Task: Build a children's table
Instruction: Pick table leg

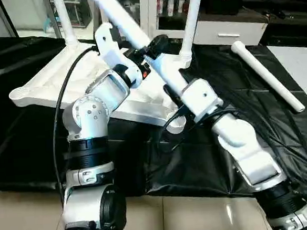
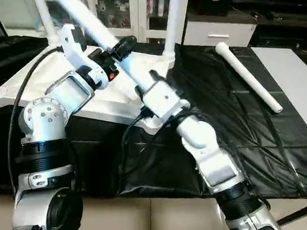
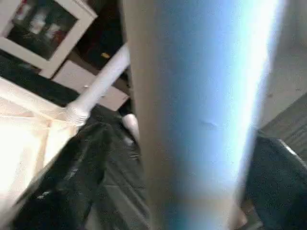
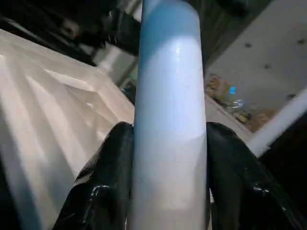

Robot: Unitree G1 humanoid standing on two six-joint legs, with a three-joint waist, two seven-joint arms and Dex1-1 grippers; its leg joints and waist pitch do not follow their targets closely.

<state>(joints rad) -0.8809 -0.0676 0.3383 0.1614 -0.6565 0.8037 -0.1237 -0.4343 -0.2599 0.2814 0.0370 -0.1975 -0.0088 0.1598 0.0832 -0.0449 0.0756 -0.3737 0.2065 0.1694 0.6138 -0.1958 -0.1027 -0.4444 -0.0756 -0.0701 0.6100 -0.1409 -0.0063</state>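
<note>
The right gripper [image 4: 169,158] jaws clamp a smooth, tapered white leg [image 1: 131,29] slanting above the ribbed tabletop [image 1: 51,80] on the black-sheeted counter [image 1: 238,119]; the left gripper [image 1: 151,46] jaws gape around it

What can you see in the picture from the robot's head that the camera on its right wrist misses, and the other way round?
The left eye view alone shows the spare white leg lying on the black sheet and one of the two legs standing upright in the table top.

The right wrist view alone shows, close up, two black fingers pressed against opposite sides of the held leg.

Both show that tilted leg in the right gripper and the table top's ribbed underside.
</note>
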